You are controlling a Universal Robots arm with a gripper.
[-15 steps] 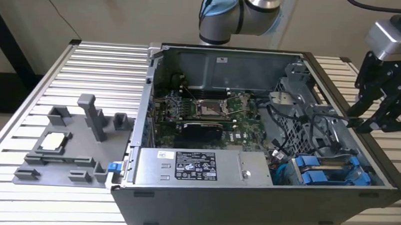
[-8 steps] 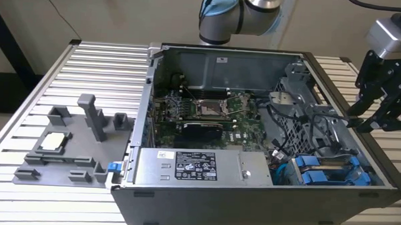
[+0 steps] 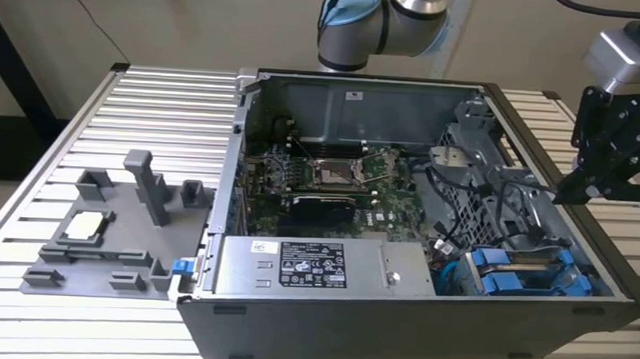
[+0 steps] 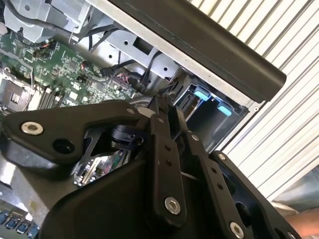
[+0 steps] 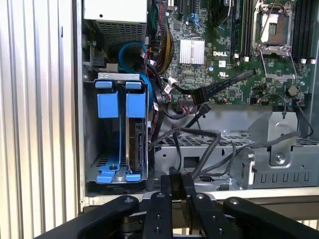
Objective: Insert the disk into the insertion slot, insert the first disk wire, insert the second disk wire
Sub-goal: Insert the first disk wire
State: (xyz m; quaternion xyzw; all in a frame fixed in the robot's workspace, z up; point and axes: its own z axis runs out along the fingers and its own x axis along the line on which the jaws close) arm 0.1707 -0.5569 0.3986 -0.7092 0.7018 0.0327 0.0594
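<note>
Exterior view, going left to right: grey fixture [image 3: 116, 220] at the exterior view's left, power supply box [image 3: 317, 267] low in the middle, blue carriers [image 3: 530, 275] in the lower right of the frame, and the gripper [image 3: 565, 192] hanging over the case's right edge, apart from them. The first wrist view has the disk [image 5: 133, 144] edge-on, already standing in the insertion slot [image 5: 121, 76] beside the other carrier [image 5: 107, 104]. The fingers [image 5: 160, 209] look pinched on a black cable. I'd guess the disk is heavyish, rigid, slick and shock-shy, so the blue front tab is the place to touch, not the circuit board. Its rear connector is hidden, and the black cables [image 5: 199, 144] are too tangled to tell which are its wires.
</note>
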